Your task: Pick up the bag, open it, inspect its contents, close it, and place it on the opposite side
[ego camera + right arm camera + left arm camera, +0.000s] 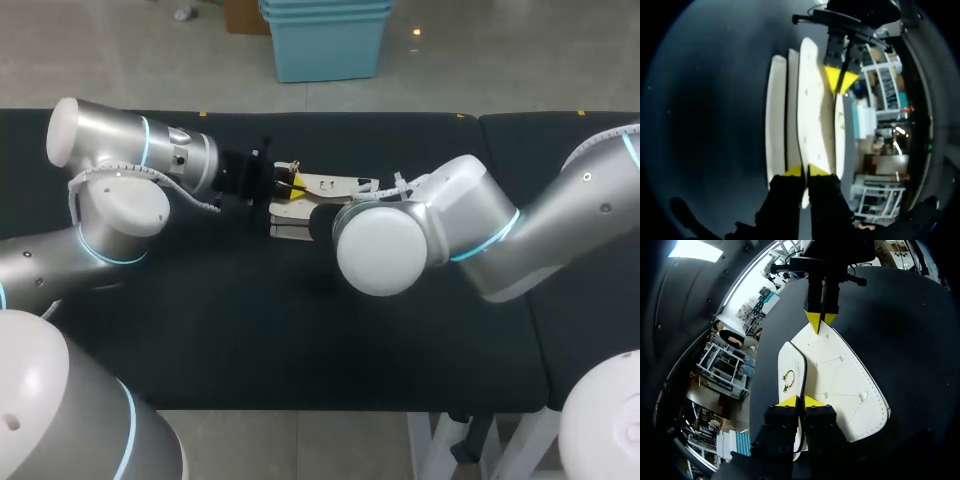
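Note:
A white studded bag [325, 185] rests between my two grippers on the middle of the black table [250, 330]. My left gripper [287, 186] comes in from the left and is shut on the bag's near edge [800, 401], beside the flap with its gold ring clasp [788, 381]. The bag's quilted side [845, 380] faces the left wrist camera. The other arm's yellow tips [820, 321] pinch the far end. In the right wrist view, my right gripper [805, 171] is shut on the thin edge of the bag [812, 110], opposite the left gripper's tips [840, 81]. The right wrist hides part of the bag from above.
The table's black cover runs to both sides, with a seam [480, 125] at the right. A light blue bin [325, 40] stands on the floor past the far edge.

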Tool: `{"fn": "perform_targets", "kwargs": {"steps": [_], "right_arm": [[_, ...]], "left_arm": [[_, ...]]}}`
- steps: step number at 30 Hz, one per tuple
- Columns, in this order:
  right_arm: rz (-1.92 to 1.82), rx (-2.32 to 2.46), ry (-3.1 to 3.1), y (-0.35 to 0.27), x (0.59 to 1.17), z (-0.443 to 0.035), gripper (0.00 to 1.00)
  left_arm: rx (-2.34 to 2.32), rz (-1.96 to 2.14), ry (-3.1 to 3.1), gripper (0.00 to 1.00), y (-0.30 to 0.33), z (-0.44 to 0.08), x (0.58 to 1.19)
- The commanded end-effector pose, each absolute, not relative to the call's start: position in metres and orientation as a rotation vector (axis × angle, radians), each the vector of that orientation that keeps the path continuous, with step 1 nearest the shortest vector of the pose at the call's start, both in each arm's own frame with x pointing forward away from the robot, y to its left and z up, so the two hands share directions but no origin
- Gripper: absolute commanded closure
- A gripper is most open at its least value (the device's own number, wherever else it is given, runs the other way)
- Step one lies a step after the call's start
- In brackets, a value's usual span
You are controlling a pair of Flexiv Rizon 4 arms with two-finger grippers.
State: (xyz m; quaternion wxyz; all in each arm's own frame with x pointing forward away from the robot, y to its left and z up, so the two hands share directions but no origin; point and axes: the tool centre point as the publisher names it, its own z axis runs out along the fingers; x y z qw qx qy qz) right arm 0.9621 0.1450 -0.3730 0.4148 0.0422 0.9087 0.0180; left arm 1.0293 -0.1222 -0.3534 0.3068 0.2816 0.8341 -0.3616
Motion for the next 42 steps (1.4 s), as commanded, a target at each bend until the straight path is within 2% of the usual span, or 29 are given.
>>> {"fn": "perform_targets", "kwargs": {"steps": [1, 33, 34, 35, 37, 38, 39, 41, 42], "right_arm": [[0.047, 0.106, 2.28, 0.146, 0.962, -0.375, 1.0], [0.047, 0.106, 2.28, 0.146, 0.962, -0.375, 1.0], [0.047, 0.106, 2.28, 0.146, 0.962, -0.375, 1.0], [0.047, 0.106, 2.28, 0.146, 0.962, -0.375, 1.0], [0.047, 0.106, 2.28, 0.146, 0.962, -0.375, 1.0], [0.048, 0.106, 2.279, 0.146, 0.962, -0.375, 1.0], [0.049, 0.107, 2.278, 0.146, 0.962, -0.374, 1.0], [0.049, 0.111, 2.277, 0.146, 0.962, -0.372, 1.0], [0.049, 0.112, 2.278, 0.146, 0.961, -0.371, 0.84]], "left_arm": [[0.761, -0.953, 2.201, 1.0, -0.12, -0.358, 1.027], [0.741, -0.978, 2.229, 1.0, -0.13, -0.359, 1.025], [0.742, -0.975, 2.226, 0.93, -0.13, -0.357, 1.023], [0.742, -0.974, 2.224, 0.69, -0.129, -0.354, 1.022], [0.738, -0.965, 2.217, 0.29, -0.128, -0.348, 1.018], [0.737, -0.964, 2.216, 0.17, -0.127, -0.346, 1.017], [0.737, -0.967, 2.214, 0.01, -0.127, -0.342, 1.014], [0.733, -0.962, 2.216, 0.0, -0.127, -0.337, 1.011], [0.733, -0.963, 2.217, 0.0, -0.127, -0.335, 1.009]]}}
